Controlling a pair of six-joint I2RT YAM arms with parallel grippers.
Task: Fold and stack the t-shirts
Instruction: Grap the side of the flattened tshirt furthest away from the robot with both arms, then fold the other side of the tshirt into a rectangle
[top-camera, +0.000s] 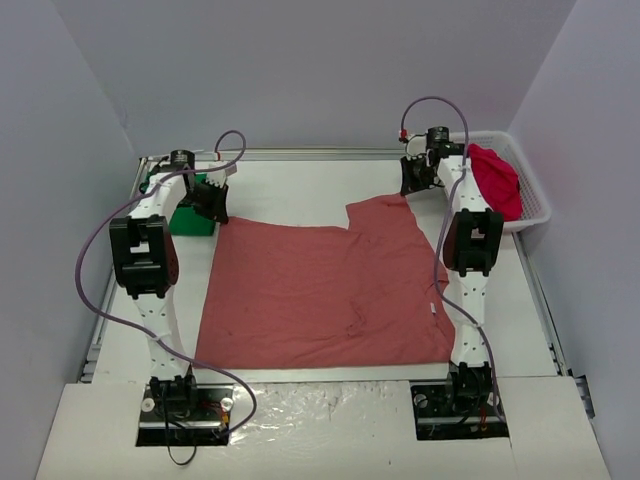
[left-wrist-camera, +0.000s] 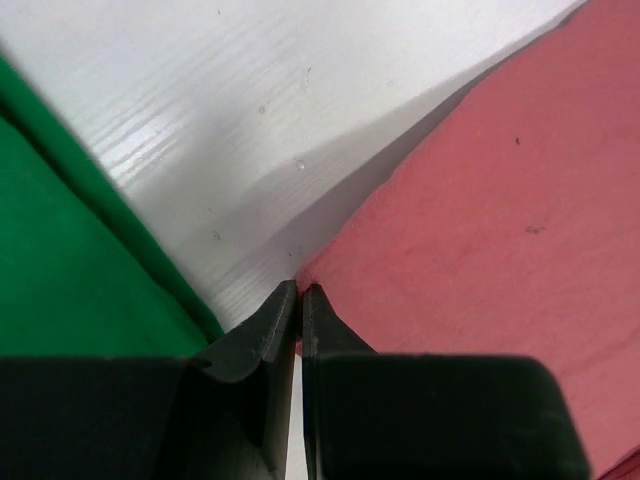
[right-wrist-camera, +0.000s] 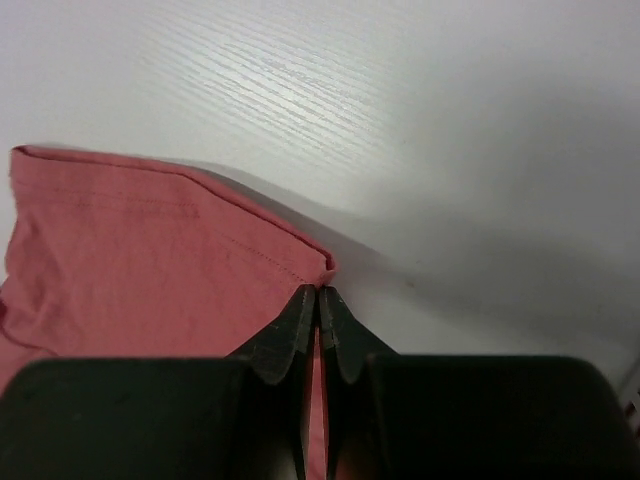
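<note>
A salmon-pink t-shirt (top-camera: 320, 290) lies spread flat on the white table. My left gripper (top-camera: 214, 203) is shut on its far left corner; in the left wrist view the jaws pinch the pink cloth (left-wrist-camera: 480, 200) at their tips (left-wrist-camera: 299, 290). My right gripper (top-camera: 417, 178) is shut on the far right corner by the sleeve hem (right-wrist-camera: 170, 240), jaws pinched at the cloth's edge (right-wrist-camera: 317, 292). A folded green t-shirt (top-camera: 190, 210) lies just left of my left gripper, also in the left wrist view (left-wrist-camera: 70, 260). A crimson t-shirt (top-camera: 495, 180) lies in the basket.
A white lattice basket (top-camera: 535, 200) stands at the far right edge of the table. The arm bases sit at the near edge. Grey walls close in on both sides and the back.
</note>
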